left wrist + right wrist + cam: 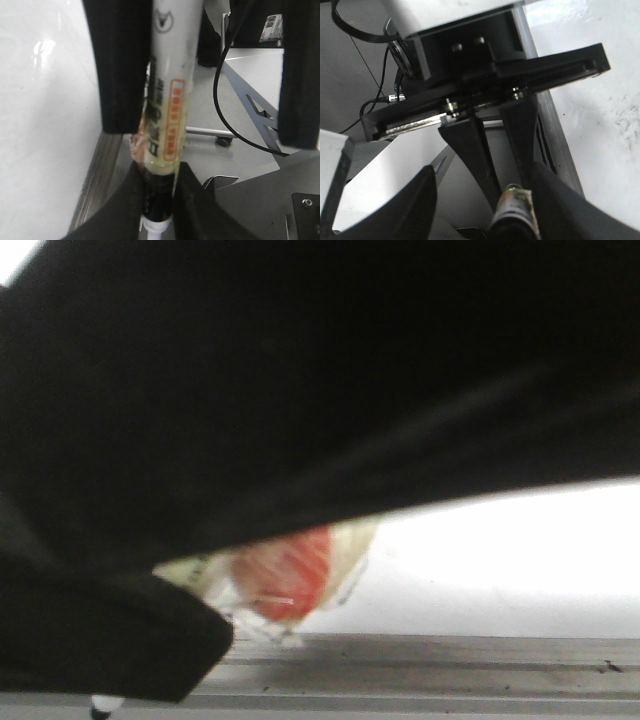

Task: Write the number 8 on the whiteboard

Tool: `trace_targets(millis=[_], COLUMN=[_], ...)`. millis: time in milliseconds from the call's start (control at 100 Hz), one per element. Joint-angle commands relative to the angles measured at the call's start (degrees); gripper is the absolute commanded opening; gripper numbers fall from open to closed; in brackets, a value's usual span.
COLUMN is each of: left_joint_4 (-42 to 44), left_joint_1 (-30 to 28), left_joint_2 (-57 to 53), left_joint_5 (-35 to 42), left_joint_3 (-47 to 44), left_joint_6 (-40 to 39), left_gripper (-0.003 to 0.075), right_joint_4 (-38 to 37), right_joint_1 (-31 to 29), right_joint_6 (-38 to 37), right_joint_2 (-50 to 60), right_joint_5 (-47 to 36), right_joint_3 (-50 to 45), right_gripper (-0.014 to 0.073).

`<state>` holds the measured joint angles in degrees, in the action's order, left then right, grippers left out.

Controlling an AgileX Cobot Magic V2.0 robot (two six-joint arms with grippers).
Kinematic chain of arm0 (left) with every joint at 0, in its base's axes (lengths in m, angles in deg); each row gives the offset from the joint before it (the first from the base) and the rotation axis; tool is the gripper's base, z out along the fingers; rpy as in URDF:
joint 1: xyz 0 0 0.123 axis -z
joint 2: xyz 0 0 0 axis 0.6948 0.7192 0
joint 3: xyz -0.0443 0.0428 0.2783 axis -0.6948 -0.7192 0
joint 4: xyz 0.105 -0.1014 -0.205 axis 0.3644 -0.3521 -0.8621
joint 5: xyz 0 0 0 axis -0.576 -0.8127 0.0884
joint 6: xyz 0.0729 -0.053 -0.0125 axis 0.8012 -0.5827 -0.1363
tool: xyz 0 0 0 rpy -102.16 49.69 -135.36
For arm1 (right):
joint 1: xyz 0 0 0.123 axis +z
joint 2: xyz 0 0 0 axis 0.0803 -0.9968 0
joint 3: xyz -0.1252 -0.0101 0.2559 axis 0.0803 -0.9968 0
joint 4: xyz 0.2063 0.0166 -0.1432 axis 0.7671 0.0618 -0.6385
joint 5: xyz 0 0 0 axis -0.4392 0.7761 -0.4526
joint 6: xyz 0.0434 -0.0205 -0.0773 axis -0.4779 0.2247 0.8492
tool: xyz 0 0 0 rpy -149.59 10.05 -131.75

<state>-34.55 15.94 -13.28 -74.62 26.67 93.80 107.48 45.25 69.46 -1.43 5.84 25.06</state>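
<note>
My left gripper (159,180) is shut on the dark lower part of a marker (167,100), whose white nib end points down past the fingers. The marker's pale barrel has an orange label and also shows in the front view (290,575). My right gripper (482,175) is open. Its fingers (120,65) stand on either side of the marker's other end (512,215), which lies close to one finger. The whiteboard (40,125) is beside both grippers and also shows in the front view (500,560) and the right wrist view (600,125). The number 8 is not in view.
A black arm (300,370) blocks most of the front view. The board's grey grooved rail (95,185) runs right beside the marker (450,670). A black cable (220,100), a caster wheel (223,141) and grey metal frame parts (260,115) lie off the board's edge.
</note>
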Motion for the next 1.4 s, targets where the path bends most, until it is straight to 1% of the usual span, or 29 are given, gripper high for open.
trace_targets(millis=[0, 90, 250, 450, 550, 620, 740, 750, 790, 860, 1020, 1150, 1180, 1260, 1390], left_joint_4=[-1.17, -1.17, -1.17, -1.17, -1.17, -1.17, -1.17, -1.17, -1.17, -1.17, -1.17, -1.17, -1.17, -1.17, -1.17], left_joint_1=[0.31, 0.31, 0.31, 0.31, 0.31, 0.31, 0.31, 0.31, 0.31, 0.31, 0.31, 0.31, 0.31, 0.31, 0.31], left_joint_2=[-0.96, -1.4, -2.89, -3.59, -3.59, -3.59, -3.59, -3.59, -3.59, -3.59, -3.59, -3.59, -3.59, -3.59, -3.59], left_joint_5=[1.82, 1.82, 1.82, 1.82, 1.82, 1.82, 1.82, 1.82, 1.82, 1.82, 1.82, 1.82, 1.82, 1.82, 1.82], left_joint_3=[2.02, 2.02, 2.02, 2.02, 2.02, 2.02, 2.02, 2.02, 2.02, 2.02, 2.02, 2.02, 2.02, 2.02, 2.02], left_joint_6=[-0.21, -0.21, -0.21, -0.21, -0.21, -0.21, -0.21, -0.21, -0.21, -0.21, -0.21, -0.21, -0.21, -0.21, -0.21], left_gripper=[-0.002, -0.002, -0.002, -0.002, -0.002, -0.002, -0.002, -0.002, -0.002, -0.002, -0.002, -0.002, -0.002, -0.002, -0.002], right_joint_4=[1.12, 0.82, -2.26, -2.0, -0.16, 1.21, 3.02, 3.14, 3.36, 3.91, 4.19, 4.19, 4.19, 4.19, 4.19], right_joint_1=[0.02, -0.65, -3.13, -3.86, -3.86, -3.86, -3.86, -3.86, -3.86, -3.86, -3.86, -3.86, -3.86, -3.86, -3.86], right_joint_6=[-0.3, -0.8, -5.0, -5.0, -5.0, -5.0, -5.0, -5.0, -5.0, -5.0, -5.0, -4.5, -4.5, -3.93, -2.14], right_joint_2=[0.75, 0.75, 0.75, 0.75, 0.75, 0.75, 0.75, 0.75, 0.75, 0.75, 0.75, 0.75, 0.75, 0.75, 0.75], right_joint_5=[0.39, 0.39, 1.27, 1.57, 1.57, 1.57, 1.6, 1.6, 1.6, 1.6, 1.6, 1.48, 1.1, 0.23, -1.59], right_joint_3=[1.75, 1.61, 1.61, 1.61, 1.61, 1.61, 1.61, 1.61, 1.61, 1.61, 1.61, 1.61, 1.61, 1.61, 1.61], right_gripper=[0.0365, 0.0365, 0.0365, 0.0365, 0.0359, 0.0318, 0.02, 0.0181, 0.0151, 0.0111, 0.0062, -0.0049, -0.0059, -0.0044, -0.0043])
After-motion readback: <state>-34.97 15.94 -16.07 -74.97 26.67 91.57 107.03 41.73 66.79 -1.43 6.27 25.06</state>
